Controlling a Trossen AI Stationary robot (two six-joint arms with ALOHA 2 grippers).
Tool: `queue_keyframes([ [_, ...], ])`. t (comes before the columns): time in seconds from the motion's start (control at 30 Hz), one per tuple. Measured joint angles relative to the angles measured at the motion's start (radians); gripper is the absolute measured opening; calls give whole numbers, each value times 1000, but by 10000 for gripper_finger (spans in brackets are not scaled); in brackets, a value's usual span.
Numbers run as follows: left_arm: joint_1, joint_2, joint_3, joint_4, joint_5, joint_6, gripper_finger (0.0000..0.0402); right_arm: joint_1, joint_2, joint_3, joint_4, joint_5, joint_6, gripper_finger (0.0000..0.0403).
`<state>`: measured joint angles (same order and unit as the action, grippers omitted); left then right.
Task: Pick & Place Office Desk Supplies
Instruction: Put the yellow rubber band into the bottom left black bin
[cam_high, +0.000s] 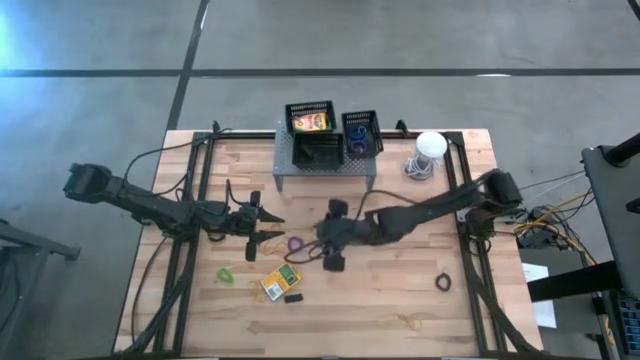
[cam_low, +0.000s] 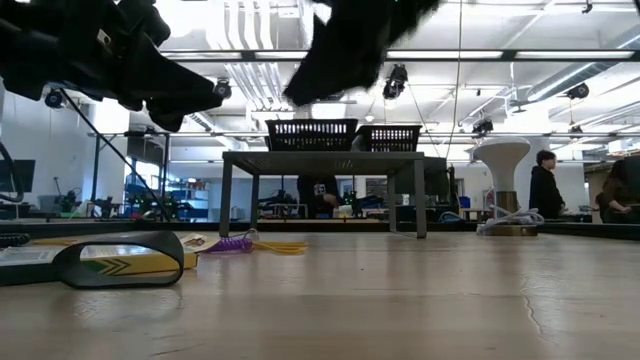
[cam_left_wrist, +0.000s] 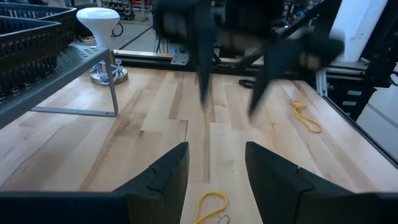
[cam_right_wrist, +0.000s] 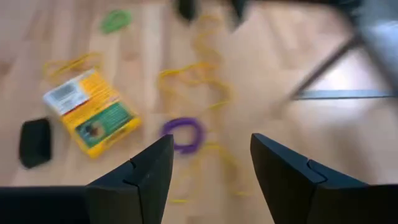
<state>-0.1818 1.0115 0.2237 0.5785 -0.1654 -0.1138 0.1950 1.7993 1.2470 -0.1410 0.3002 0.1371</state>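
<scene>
A yellow-orange crayon box (cam_right_wrist: 92, 112) lies flat on the wooden table, with a small black block (cam_right_wrist: 34, 142) beside it. A purple rubber band (cam_right_wrist: 185, 133), yellow bands (cam_right_wrist: 193, 78) and a green band (cam_right_wrist: 115, 20) lie around them. A black loop (cam_high: 443, 283) lies toward the right. My right gripper (cam_right_wrist: 211, 140) hovers open above the table just short of the purple band (cam_high: 295, 243), slanting down and touching nothing. My left gripper (cam_high: 275, 217) waits open left of centre, near a yellow band (cam_left_wrist: 210, 204). Black baskets (cam_high: 310, 118) (cam_high: 361, 130) stand on the shelf; one holds a crayon box (cam_high: 309, 122).
The grey perforated shelf (cam_high: 325, 165) stands at the table's far middle, its legs on the wood. A white round object with a coiled cord (cam_high: 428, 150) sits at the far right. Dark frame rails (cam_high: 470, 250) run along both sides. My right arm (cam_left_wrist: 249, 37) stands close ahead of my left gripper.
</scene>
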Motion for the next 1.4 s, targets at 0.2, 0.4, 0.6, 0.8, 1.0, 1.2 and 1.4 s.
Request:
queue_keyframes([
  [0.2, 0, 0, 0, 0, 0, -23, 163, -35, 149, -86, 269, -83, 20, 210],
  [0.4, -1, 0, 0, -3, 0, -37, 163, -87, 269, -57, 263, -70, -35, 205],
  [0.6, -1, 0, 0, -10, 0, -37, 163, -137, 338, -25, 293, -210, -47, 185],
  [0.8, -1, 0, -1, -20, 0, -38, 163, -152, 351, -19, 261, -247, -26, 131],
  [1.0, -1, 0, -1, -32, 0, -46, 163, -140, 312, -21, 138, -243, 6, 33],
  [1.2, -1, 0, -2, -32, -1, -48, 163, -96, 210, -30, 25, -247, 17, 12],
  [1.4, -1, 0, -2, -32, -3, -48, 163, -54, 54, -37, 39, -153, -10, 9],
])
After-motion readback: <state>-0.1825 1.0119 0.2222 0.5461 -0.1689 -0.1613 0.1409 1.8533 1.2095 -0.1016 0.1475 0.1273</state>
